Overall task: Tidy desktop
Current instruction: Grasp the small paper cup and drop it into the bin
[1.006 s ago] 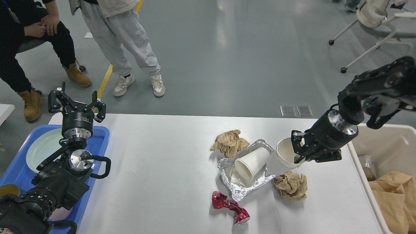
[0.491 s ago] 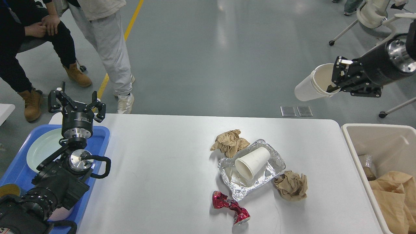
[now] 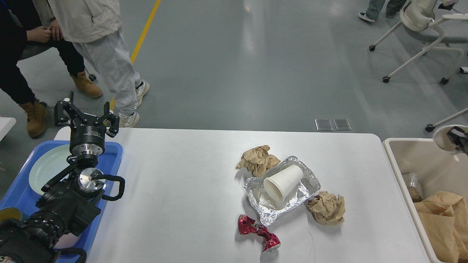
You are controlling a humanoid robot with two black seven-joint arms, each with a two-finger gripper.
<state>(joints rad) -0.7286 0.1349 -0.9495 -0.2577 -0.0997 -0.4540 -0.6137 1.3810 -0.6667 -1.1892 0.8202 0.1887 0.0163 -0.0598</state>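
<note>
The white desktop [image 3: 190,190] holds two crumpled brown paper balls [image 3: 257,160] [image 3: 326,207], a foil tray [image 3: 307,182] with a white paper cup [image 3: 283,182] lying on its side in it, and a crushed red can [image 3: 259,236]. My left gripper [image 3: 86,116] is open and empty, pointing up over the blue tray [image 3: 113,153]. My right gripper [image 3: 459,138] shows only at the right edge, above the beige bin [image 3: 398,171], letting go of a second white cup [image 3: 442,138].
The blue tray holds a pale green plate [image 3: 45,171]. The beige bin holds brown paper [image 3: 444,215] and a bit of foil. People stand beyond the table's far left corner. Wheeled chairs stand at the far right.
My right gripper lifted a white cup from beside the foil tray, carried it up and right, and is now letting it go over the beige bin. The left arm has not moved.
</note>
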